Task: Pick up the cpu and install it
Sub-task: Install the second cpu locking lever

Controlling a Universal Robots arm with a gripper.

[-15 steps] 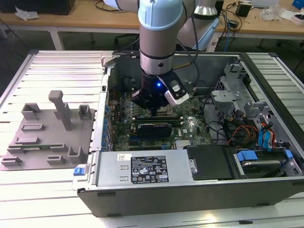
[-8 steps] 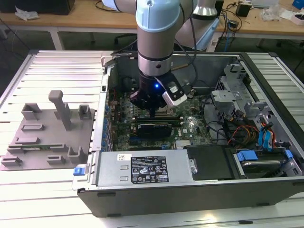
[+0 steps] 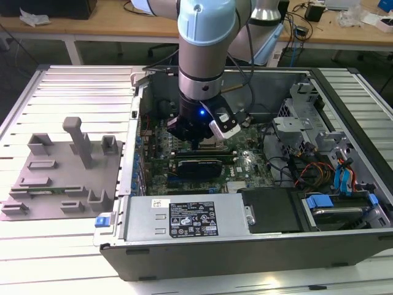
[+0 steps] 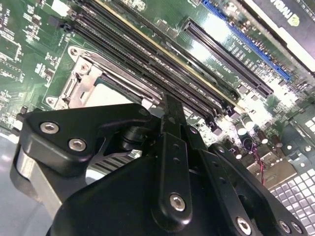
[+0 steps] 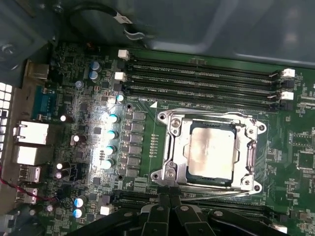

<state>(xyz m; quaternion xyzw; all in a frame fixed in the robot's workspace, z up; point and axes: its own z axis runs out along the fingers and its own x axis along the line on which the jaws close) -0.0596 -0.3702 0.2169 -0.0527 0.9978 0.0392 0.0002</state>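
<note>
The cpu (image 5: 211, 150) is a pale silver square lying flat inside the metal-framed socket (image 5: 171, 147) on the green motherboard. In the second wrist view the cpu (image 4: 106, 96) shows as a pale patch behind the black gripper body. My gripper (image 5: 170, 194) hovers just beside the socket's edge, apart from the chip, with its two black fingertips pressed together and nothing between them. In the exterior view the gripper (image 3: 196, 140) hangs low inside the open computer case, over the middle of the board.
Long memory slots (image 5: 202, 78) run beside the socket. A black card (image 3: 199, 167) stands just in front of the gripper. The power supply (image 3: 187, 220) and drive bays (image 3: 334, 203) line the case. A grey fixture plate (image 3: 61, 178) lies at the exterior view's left.
</note>
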